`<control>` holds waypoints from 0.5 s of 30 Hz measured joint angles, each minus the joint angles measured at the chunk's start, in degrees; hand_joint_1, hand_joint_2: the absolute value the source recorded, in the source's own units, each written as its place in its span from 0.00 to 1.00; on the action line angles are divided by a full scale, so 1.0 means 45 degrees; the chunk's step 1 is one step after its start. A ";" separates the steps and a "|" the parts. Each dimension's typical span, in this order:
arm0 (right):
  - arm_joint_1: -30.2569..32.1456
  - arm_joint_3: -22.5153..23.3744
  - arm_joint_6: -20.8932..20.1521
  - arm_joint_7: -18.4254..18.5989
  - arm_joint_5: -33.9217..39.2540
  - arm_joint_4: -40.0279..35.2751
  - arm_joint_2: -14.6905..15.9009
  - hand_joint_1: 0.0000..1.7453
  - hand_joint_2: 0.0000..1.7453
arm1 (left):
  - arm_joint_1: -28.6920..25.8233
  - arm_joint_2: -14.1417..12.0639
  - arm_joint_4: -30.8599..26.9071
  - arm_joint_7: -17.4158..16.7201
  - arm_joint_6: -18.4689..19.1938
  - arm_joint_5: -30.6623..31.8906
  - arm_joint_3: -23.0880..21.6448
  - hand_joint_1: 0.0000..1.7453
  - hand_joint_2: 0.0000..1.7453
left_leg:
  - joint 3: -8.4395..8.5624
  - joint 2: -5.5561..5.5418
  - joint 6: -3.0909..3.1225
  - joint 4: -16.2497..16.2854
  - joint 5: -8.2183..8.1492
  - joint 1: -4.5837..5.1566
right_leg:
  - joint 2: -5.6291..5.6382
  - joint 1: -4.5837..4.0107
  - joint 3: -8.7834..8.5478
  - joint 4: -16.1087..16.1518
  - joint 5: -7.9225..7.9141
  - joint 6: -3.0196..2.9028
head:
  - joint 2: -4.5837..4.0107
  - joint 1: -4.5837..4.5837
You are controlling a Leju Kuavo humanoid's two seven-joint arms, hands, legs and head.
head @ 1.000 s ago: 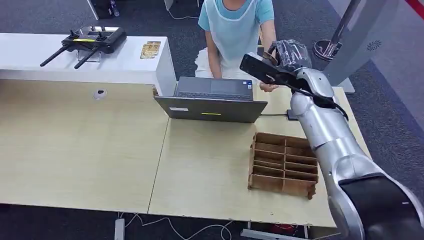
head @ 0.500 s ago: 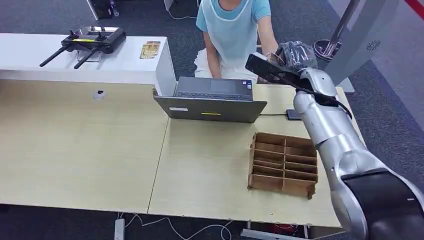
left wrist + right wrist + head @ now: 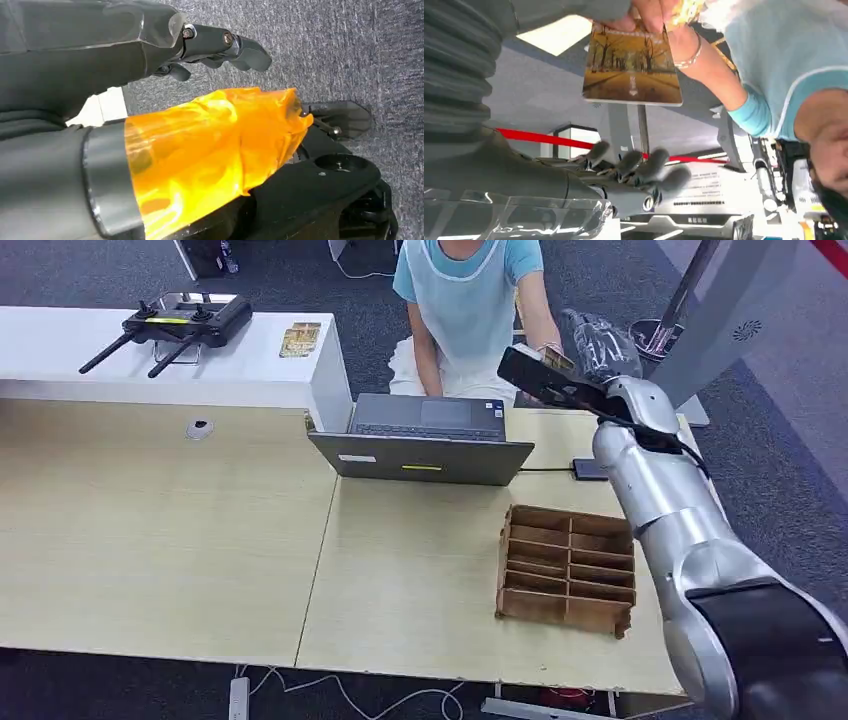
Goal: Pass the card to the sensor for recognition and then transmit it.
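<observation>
A card (image 3: 631,70) printed with an autumn tree avenue hangs from a person's fingers (image 3: 649,15), who pinch its edge. In the head view the card (image 3: 557,359) shows as a small yellow patch beside my raised right hand (image 3: 598,348), past the table's far edge. My right hand (image 3: 574,190) has its dark fingers (image 3: 639,167) spread well apart from the card and holds nothing. A small black sensor box (image 3: 588,469) lies on the table, cabled to the laptop (image 3: 425,440). My left hand (image 3: 150,60) hangs over grey carpet, fingers loosely extended and empty.
The person in a light blue top (image 3: 470,300) sits behind the laptop. A brown compartment tray (image 3: 567,568) stands on the wooden table (image 3: 160,530) under my right arm. A white counter (image 3: 100,360) at the back left carries a black controller (image 3: 180,322) and another card (image 3: 300,338).
My right hand moved a little to the right and farther out. The person's hand rose from the table edge to the card and now pinches it, while my fingers stand off it.
</observation>
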State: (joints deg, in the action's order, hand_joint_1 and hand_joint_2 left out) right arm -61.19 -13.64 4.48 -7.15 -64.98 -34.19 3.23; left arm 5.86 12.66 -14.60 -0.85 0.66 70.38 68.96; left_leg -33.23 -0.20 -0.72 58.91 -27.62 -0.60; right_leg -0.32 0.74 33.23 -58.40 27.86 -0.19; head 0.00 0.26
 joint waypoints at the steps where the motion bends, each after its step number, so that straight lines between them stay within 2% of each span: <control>1: 0.0020 0.0100 0.0004 0.0000 0.0082 -0.0144 0.0009 0.00 1.00 | 0.0000 0.0000 0.0000 0.0000 -0.0010 0.0009 0.0000 0.00 0.00 | 0.0000 -0.0001 0.0000 0.0000 0.0000 0.0000 | 0.0000 0.0000 0.0000 0.0000 0.0000 0.0000 | 0.0005 0.0000; 5: 0.0220 0.0612 0.0058 0.0005 0.0423 -0.1011 0.0068 0.00 1.00 | 0.0000 -0.0005 0.0000 -0.0005 -0.0014 0.0054 0.0000 0.00 0.00 | -0.0001 -0.0002 0.0000 0.0000 0.0000 0.0000 | 0.0000 0.0000 0.0000 0.0002 0.0000 0.0000 | 0.0000 0.0000; 8: 0.0665 0.1273 0.0005 0.0010 0.0792 -0.2377 0.0112 0.00 1.00 | -0.0007 -0.0005 0.0000 -0.0005 -0.0039 0.0097 0.0000 0.00 0.00 | -0.0005 -0.0004 0.0000 0.0000 -0.0002 0.0001 | -0.0004 0.0001 0.0001 0.0003 0.0001 0.0001 | 0.0005 0.0000; 12: 0.0691 0.1329 -0.0014 0.0009 0.0820 -0.2479 0.0112 0.00 1.00 | -0.0007 -0.0005 0.0000 -0.0005 -0.0039 0.0097 -0.0005 0.00 0.00 | -0.0005 -0.0004 0.0000 0.0000 -0.0002 0.0001 | -0.0003 0.0001 0.0001 0.0002 0.0001 0.0001 | 0.0005 0.0005; 13: 0.1111 0.1943 -0.0258 0.0024 0.0850 -0.3866 0.0136 0.00 1.00 | -0.0007 0.0000 0.0000 -0.0005 -0.0058 0.0121 -0.0005 0.00 0.00 | -0.0003 -0.0001 0.0000 0.0000 -0.0002 0.0001 | 0.0001 0.0001 0.0002 0.0004 0.0001 0.0001 | 0.0005 0.0000; 15: 0.1196 0.2088 -0.0301 0.0024 0.0850 -0.4166 0.0136 0.00 1.00 | -0.0005 0.0000 0.0000 -0.0005 -0.0063 0.0126 -0.0005 0.00 0.00 | -0.0003 0.0001 0.0000 0.0000 -0.0002 0.0001 | 0.0002 0.0001 0.0001 0.0003 0.0000 0.0000 | 0.0000 0.0000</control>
State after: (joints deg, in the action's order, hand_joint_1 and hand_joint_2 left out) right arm -55.80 -4.24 3.13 -7.04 -61.16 -52.94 3.85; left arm 5.84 12.66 -14.60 -0.87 0.37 70.95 68.94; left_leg -33.25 -0.19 -0.72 58.91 -27.62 -0.60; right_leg -0.32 0.74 33.24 -58.39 27.86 -0.18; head 0.00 0.26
